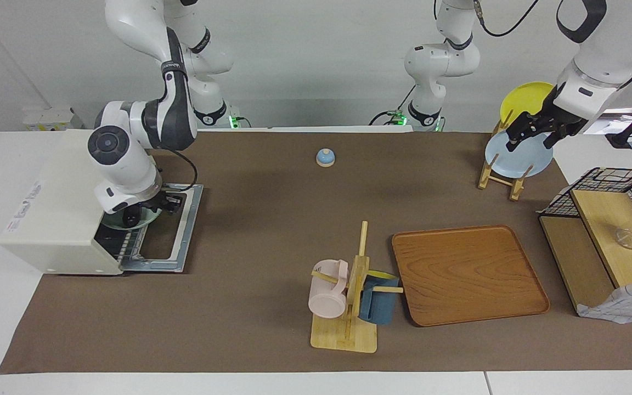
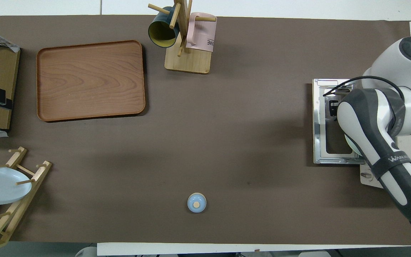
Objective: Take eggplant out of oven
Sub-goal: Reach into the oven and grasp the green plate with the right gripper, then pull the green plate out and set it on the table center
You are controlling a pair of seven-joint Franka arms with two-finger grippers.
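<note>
- Facing view: the oven sits at the right arm's end of the desk, its door folded down flat onto the desk.
- Right gripper is low over the open door, just at the oven's mouth; whether it is open or closed cannot be told.
- A pale green plate edges out of the oven's mouth beneath the right arm's wrist.
- I cannot make out the eggplant in either view; the wrist covers the oven's opening.
- Left gripper hangs open over the wooden shelf, beside the light blue plate in the wooden rack at the left arm's end, with a yellow plate beside it.
- Farther from the robots lie a wooden tray and a mug stand; a small blue bell sits near the robots.
</note>
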